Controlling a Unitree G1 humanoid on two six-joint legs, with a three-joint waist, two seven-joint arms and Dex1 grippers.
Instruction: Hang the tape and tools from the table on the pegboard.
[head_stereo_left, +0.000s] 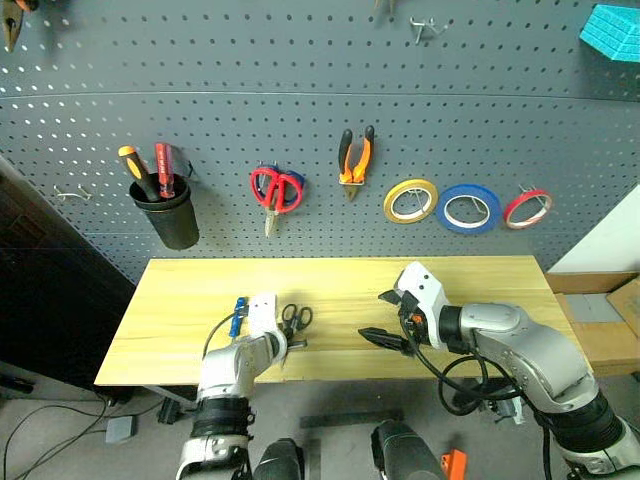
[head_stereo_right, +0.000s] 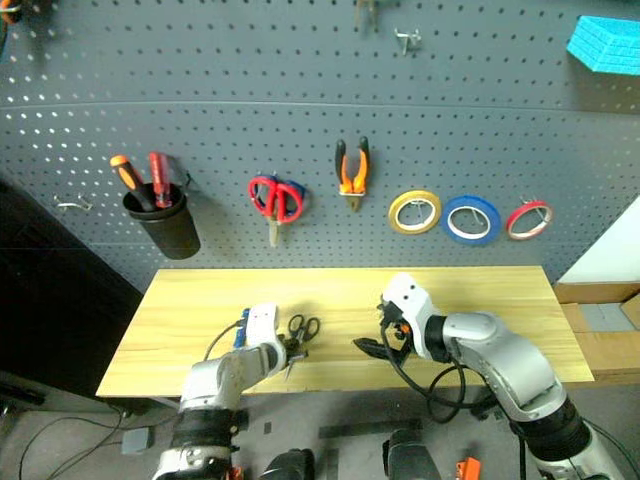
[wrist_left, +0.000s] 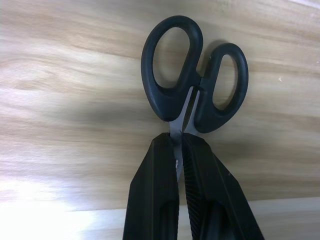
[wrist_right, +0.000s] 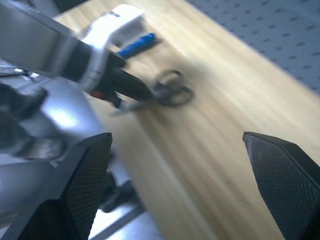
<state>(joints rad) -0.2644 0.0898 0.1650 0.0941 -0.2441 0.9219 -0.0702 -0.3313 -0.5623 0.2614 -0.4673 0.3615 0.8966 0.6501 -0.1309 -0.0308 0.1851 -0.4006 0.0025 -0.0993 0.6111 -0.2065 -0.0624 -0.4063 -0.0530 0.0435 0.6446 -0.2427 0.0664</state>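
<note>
Up close, the left wrist view shows the left gripper (wrist_left: 181, 150) pinched tight on the silver blades of the black-handled scissors (wrist_left: 192, 75), their handles over the table (head_stereo_left: 180, 300). From the head views, a blue-handled screwdriver (head_stereo_left: 238, 315) lies just beside that hand. On the pegboard (head_stereo_left: 300, 60) hang the orange-handled pliers (head_stereo_left: 354, 160) and the blue tape (head_stereo_left: 468, 208). Meanwhile the right gripper (wrist_right: 185, 170) holds nothing, fingers spread wide

black cup (head_stereo_left: 170, 218): holds two screwdrivers | red scissors (head_stereo_left: 275, 190): hanging | yellow roll (head_stereo_left: 410, 201) | red roll (head_stereo_left: 527, 208) | cyan block (head_stereo_left: 612, 32)
</note>
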